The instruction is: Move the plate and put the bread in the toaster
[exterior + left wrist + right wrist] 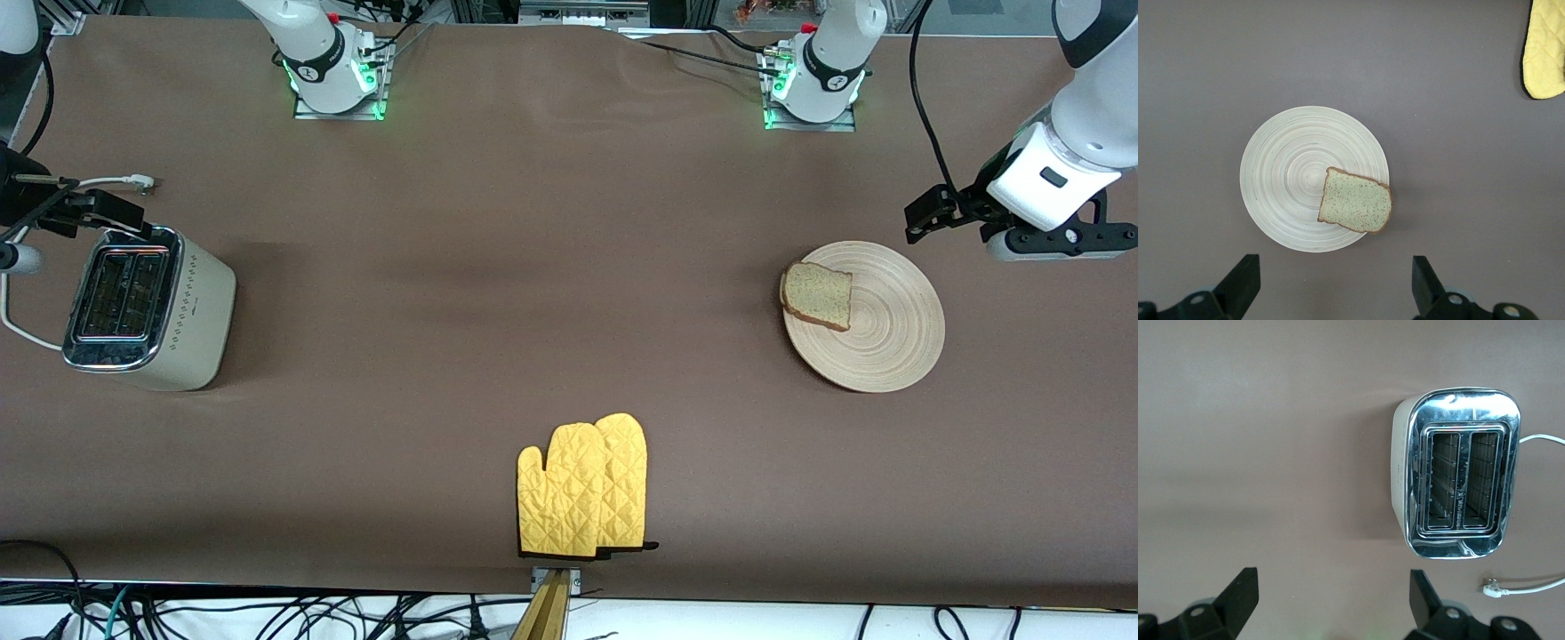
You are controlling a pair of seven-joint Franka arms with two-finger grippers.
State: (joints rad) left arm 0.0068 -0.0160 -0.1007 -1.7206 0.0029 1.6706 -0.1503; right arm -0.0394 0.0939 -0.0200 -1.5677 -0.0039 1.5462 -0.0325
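Fingers point(1238, 283) of your left gripper point(1331, 287) stand spread wide with nothing between them, and the right gripper point(1331, 603) is released just the same, its fingers point(1238, 600) empty. Your left arm reaches in from its end of the counter point(533, 293) with the wrist bent so the gripper looks straight down, up in the air beside the wooden plate point(889, 342). The slice of bread point(817, 295) lies flat on the plate, overhanging the rim on the side toward the right arm. Your right gripper hangs above the cream toaster point(147, 309), which stands upright at the right arm's end, both slots empty. Two yellow oven mitts point(582, 489) lie by the counter edge nearest the front camera.
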